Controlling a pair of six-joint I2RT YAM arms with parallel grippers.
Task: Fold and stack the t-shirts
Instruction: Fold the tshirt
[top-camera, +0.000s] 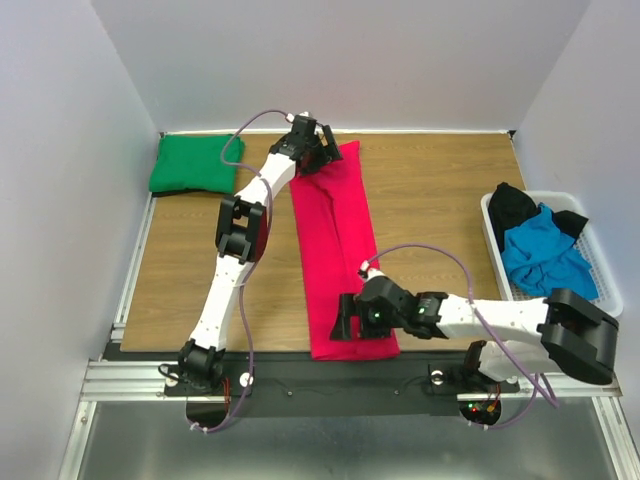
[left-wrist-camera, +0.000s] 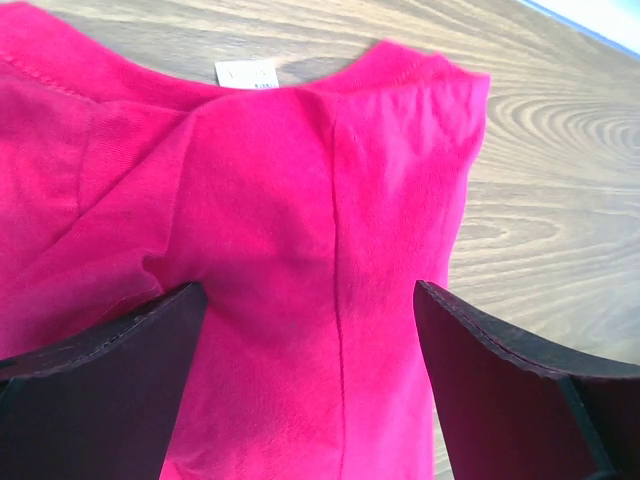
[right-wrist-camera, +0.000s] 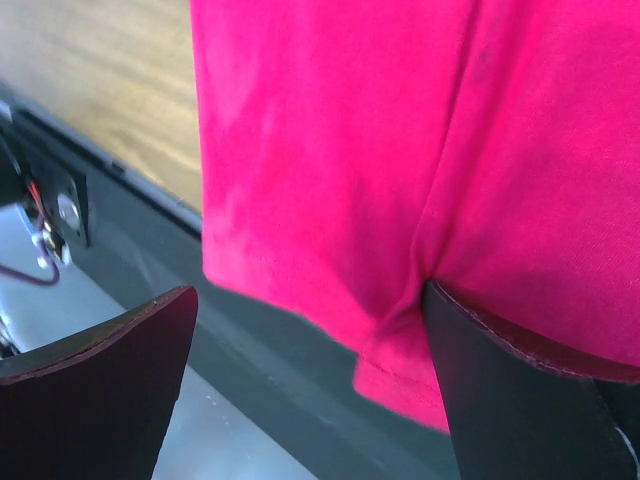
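Shows crimson t-shirt (top-camera: 335, 245) flat on table (top-camera: 440, 190) as a long narrow strip, apparently doubled lengthwise, w/ long axis running far-to-near down the middle and leaning a bit right toward the near end. Puts collar (left-wrist-camera: 385, 60) at the far end, right under left gripper (top-camera: 320, 148). Puts hem (right-wrist-camera: 290, 280) at the near end, just past the table's front edge, under right gripper (top-camera: 346, 318). Finds both sets of jaws spread wide w/ nothing clamped: cloth shows betw. the fingers in each wrist view, but no pinch. Can't tell whether one finger of the right gripper brushes the fabric or only sits beside it, nor how high either gripper is above the cloth. Hinges, judging by the layout, on that end-to-end axis: next fold prob. carries one short end over toward the other, along the strip and not across it. Leaves each arm nearest its own end, left for collar and right for hem, so no cross-reach needed. Calls for jaws to come down onto a fabric edge before closing. Has green t-shirt (top-camera: 193, 165) folded at the far left corner, well apart, likely the stack spot. Has blue t-shirt (top-camera: 545, 255) and black t-shirt (top-camera: 510, 205) crumpled in basket (top-camera: 604, 262) at right, not yet folded.
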